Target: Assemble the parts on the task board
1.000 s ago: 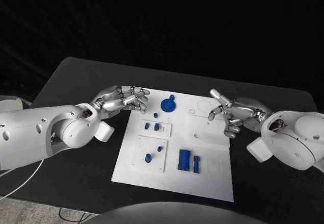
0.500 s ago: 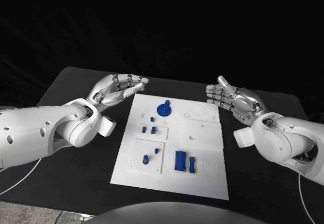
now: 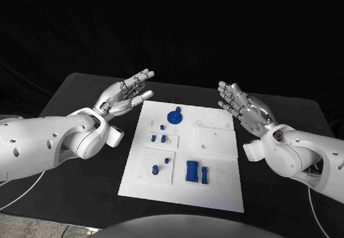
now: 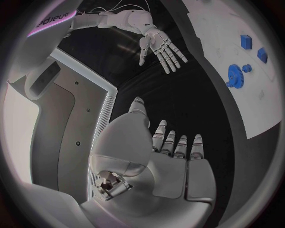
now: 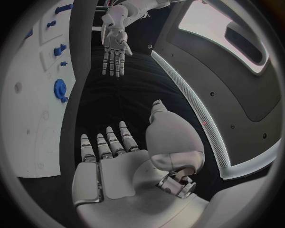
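Board (image 3: pixel 215 176) lengthwise away from robot

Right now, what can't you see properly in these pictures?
- Head view: the small blue parts on the task board are too small to tell their shapes.
- Left wrist view: the circle's edge cuts off the board beyond the blue gear.
- Right wrist view: the right hand shows from the palm side, so its back is hidden.
- Head view: both arms run off the picture's edges.
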Robot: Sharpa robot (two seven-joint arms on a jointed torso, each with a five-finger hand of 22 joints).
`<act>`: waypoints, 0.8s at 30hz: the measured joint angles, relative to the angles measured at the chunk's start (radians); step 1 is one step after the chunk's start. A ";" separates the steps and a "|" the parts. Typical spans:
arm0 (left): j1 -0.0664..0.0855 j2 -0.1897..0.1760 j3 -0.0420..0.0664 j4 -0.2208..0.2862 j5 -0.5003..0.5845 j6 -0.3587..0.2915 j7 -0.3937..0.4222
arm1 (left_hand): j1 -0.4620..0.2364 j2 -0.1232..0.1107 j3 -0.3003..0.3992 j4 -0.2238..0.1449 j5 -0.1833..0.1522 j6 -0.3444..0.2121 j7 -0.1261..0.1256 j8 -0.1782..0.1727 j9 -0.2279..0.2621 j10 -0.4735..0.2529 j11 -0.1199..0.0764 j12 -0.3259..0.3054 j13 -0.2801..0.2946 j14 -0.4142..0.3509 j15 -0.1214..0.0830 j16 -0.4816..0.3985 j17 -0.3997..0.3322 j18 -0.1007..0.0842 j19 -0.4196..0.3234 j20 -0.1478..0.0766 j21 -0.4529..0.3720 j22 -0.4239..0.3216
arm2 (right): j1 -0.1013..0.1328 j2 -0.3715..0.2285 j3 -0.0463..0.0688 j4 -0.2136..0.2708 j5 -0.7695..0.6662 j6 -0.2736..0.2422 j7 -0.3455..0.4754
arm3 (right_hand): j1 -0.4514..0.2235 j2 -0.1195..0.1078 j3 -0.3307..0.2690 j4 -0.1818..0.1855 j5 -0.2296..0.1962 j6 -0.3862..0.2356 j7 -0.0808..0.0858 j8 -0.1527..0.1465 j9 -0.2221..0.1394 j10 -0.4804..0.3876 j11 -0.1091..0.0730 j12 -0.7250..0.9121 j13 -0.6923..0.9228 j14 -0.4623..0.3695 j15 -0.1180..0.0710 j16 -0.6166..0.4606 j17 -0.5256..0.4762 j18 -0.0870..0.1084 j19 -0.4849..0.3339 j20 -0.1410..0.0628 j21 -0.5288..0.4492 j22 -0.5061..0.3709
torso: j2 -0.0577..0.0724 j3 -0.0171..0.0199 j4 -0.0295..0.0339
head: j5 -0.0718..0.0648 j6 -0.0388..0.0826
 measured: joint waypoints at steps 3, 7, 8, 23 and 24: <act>-0.001 0.000 0.002 0.000 0.001 -0.001 -0.003 | -0.143 -0.012 0.027 -0.032 -0.029 -0.045 0.009 -0.017 -0.019 -0.015 0.015 -0.016 -0.009 0.002 -0.010 0.000 0.000 -0.001 0.000 -0.016 0.000 -0.012 | 0.000 0.001 0.001 0.000 0.001 -0.003 -0.002 | -0.361 0.001 0.094 -0.106 -0.093 -0.126 0.027 -0.018 -0.093 -0.082 -0.026 -0.095 -0.071 -0.011 -0.028 -0.004 -0.003 -0.038 -0.001 -0.086 0.000 -0.002 | 0.000 0.0000 -0.0001 | 0.000 0.002; -0.011 0.009 0.020 0.002 0.012 -0.014 -0.010 | -0.315 -0.044 0.060 -0.071 -0.064 -0.098 0.019 -0.026 -0.036 -0.031 0.031 -0.034 -0.015 0.002 -0.024 0.000 0.000 -0.024 0.001 -0.043 0.000 -0.023 | -0.004 0.016 0.012 -0.006 0.007 -0.018 -0.004 | -0.597 0.001 0.105 -0.219 -0.119 -0.245 0.029 -0.018 -0.200 -0.083 -0.028 -0.121 -0.158 -0.011 -0.028 -0.004 -0.003 -0.039 -0.001 -0.187 0.000 -0.003 | -0.003 0.0005 -0.0024 | 0.000 0.016; -0.015 0.015 0.029 0.005 0.019 -0.023 -0.013 | -0.354 -0.055 0.068 -0.079 -0.072 -0.111 0.021 -0.030 -0.039 -0.033 0.032 -0.045 -0.017 0.001 -0.030 0.000 0.000 -0.026 0.000 -0.048 -0.001 -0.025 | -0.005 0.022 0.016 -0.007 0.010 -0.025 -0.004 | -0.635 0.001 0.105 -0.233 -0.119 -0.269 0.029 -0.018 -0.205 -0.083 -0.028 -0.121 -0.159 -0.011 -0.028 -0.004 -0.004 -0.039 -0.001 -0.189 0.000 -0.003 | -0.004 0.0010 -0.0035 | -0.001 0.021; -0.093 0.108 0.164 0.047 0.250 -0.308 -0.102 | -0.779 -0.109 0.163 -0.178 -0.158 -0.242 0.028 -0.034 -0.052 -0.042 0.041 -0.118 -0.021 0.002 -0.038 0.000 0.000 -0.071 0.001 -0.141 -0.004 -0.033 | -0.048 0.172 0.106 -0.056 0.112 -0.336 0.003 | -0.809 0.001 0.106 -0.239 -0.119 -0.281 0.029 -0.018 -0.210 -0.083 -0.028 -0.121 -0.161 -0.011 -0.028 -0.004 -0.004 -0.038 -0.001 -0.189 0.000 -0.003 | -0.056 0.0105 -0.0428 | -0.012 0.209; -0.096 0.111 0.168 0.048 0.264 -0.325 -0.108 | -0.798 -0.110 0.175 -0.182 -0.164 -0.249 0.028 -0.034 -0.052 -0.042 0.041 -0.118 -0.021 0.002 -0.038 0.000 0.000 -0.080 0.001 -0.148 -0.004 -0.033 | -0.050 0.177 0.110 -0.058 0.119 -0.358 0.004 | -0.809 0.001 0.106 -0.239 -0.119 -0.281 0.029 -0.018 -0.210 -0.083 -0.028 -0.121 -0.161 -0.011 -0.028 -0.004 -0.004 -0.038 -0.001 -0.189 0.000 -0.003 | -0.059 0.0111 -0.0453 | -0.012 0.218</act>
